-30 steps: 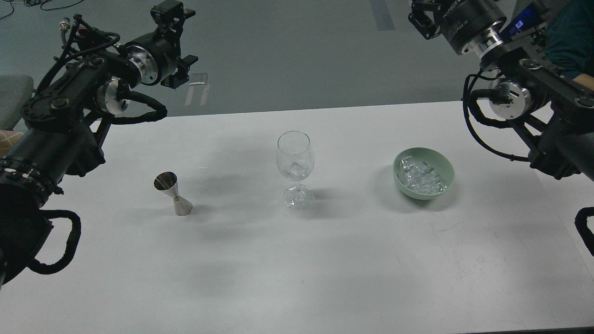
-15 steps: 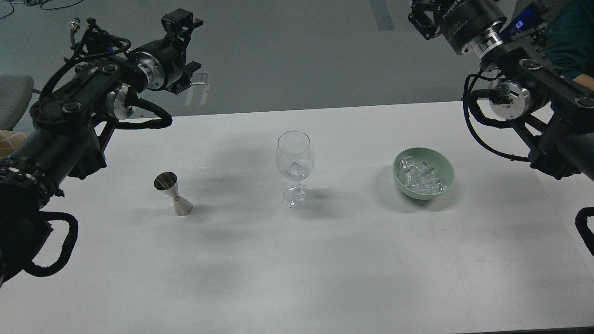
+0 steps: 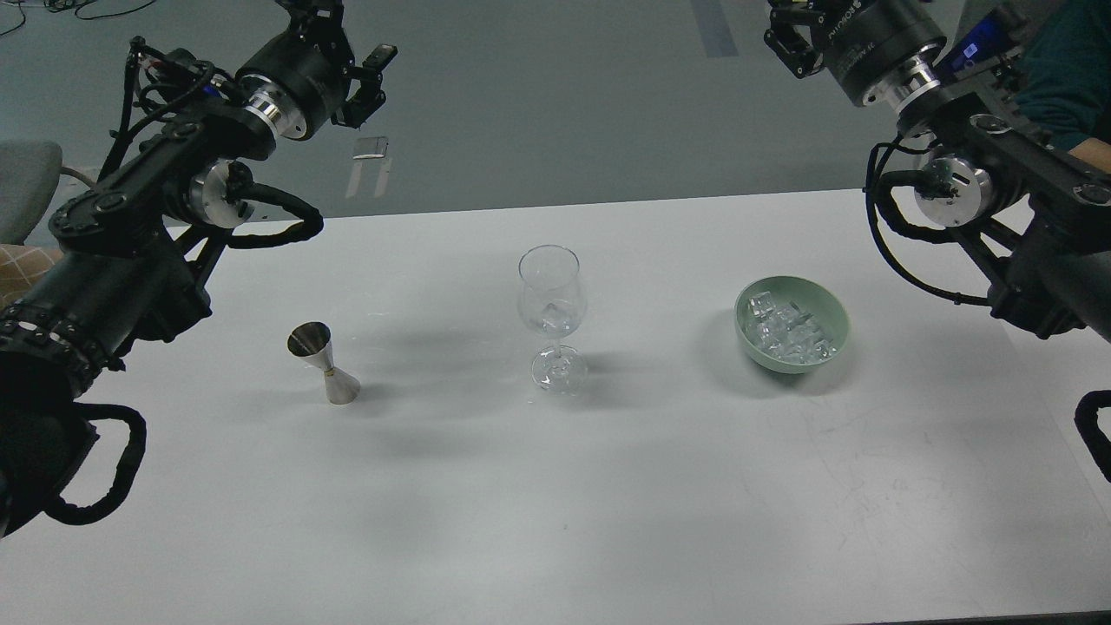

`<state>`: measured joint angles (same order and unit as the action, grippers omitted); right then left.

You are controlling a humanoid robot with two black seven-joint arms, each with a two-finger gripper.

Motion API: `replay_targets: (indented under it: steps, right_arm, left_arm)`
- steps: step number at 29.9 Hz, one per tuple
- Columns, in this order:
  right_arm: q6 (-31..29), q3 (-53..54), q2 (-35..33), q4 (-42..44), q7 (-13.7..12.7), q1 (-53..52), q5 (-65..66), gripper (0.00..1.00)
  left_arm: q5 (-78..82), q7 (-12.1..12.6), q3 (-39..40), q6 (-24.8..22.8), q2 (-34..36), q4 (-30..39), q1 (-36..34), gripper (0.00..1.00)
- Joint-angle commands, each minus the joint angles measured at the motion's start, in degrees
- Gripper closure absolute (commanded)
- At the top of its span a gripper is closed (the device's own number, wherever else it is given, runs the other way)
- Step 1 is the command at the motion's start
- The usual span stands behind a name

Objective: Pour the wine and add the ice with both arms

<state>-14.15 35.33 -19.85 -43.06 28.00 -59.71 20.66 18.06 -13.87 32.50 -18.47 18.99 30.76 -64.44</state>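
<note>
Wine glass [image 3: 552, 299] upright at table [image 3: 608, 503] ctr, one ice cube [image 3: 550, 312] in its bowl. Rest of ice [image 3: 788, 334] heaped in green bowl [image 3: 833, 304] at 3 o'clock of glass, well apart. Steel jigger [image 3: 323, 362] at 9 o'clock. Left gripper [image 3: 351, 52] raised at 11 o'clock, holds nothing, fingers apart. Right gripper [image 3: 788, 35] at 1 o'clock, cut by frame edge; can't tell if apart or together.

On the table [image 3: 608, 521], jigger [image 3: 325, 362] left, glass [image 3: 552, 317] centre, bowl [image 3: 792, 324] holding ice [image 3: 788, 334] right.
</note>
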Motion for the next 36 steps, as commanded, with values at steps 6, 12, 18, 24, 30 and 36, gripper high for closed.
replay_targets:
  steps: [6, 12, 18, 24, 30, 36]
  right_arm:
    - [0.0, 0.0, 0.0, 0.0, 0.0, 0.3, 0.0, 0.0]
    - [-0.2, 0.0, 0.2, -0.1, 0.0, 0.7, 0.0, 0.0]
    - [-0.4, 0.1, 0.1, -0.1, 0.0, 0.7, -0.1, 0.0]
    - [-0.5, 1.9, 0.2, 0.4, 0.0, 0.7, -0.2, 0.0]
    - [0.8, 4.7, 1.6, 2.6, 0.0, 0.7, -1.9, 0.0]
    - [1.1, 8.6, 3.2, 5.4, 0.0, 0.2, -4.1, 0.0]
  left_arm:
    - [-3.0, -0.7, 5.5, -1.3, -0.2, 0.1, 0.8, 0.01]
    - [-3.4, -0.8, 6.1, -1.4, -0.2, 0.2, 0.9, 0.02]
    - [-3.5, -0.7, 7.0, -1.6, -0.2, 1.1, 1.0, 0.02]
    - [-3.5, -0.5, 7.0, -1.7, -0.2, 1.5, 1.0, 0.02]
    - [-3.5, -0.4, 7.0, -1.7, -0.3, 2.2, 1.1, 0.02]
    - [-3.5, -0.4, 7.0, -1.7, -0.4, 2.3, 1.2, 0.02]
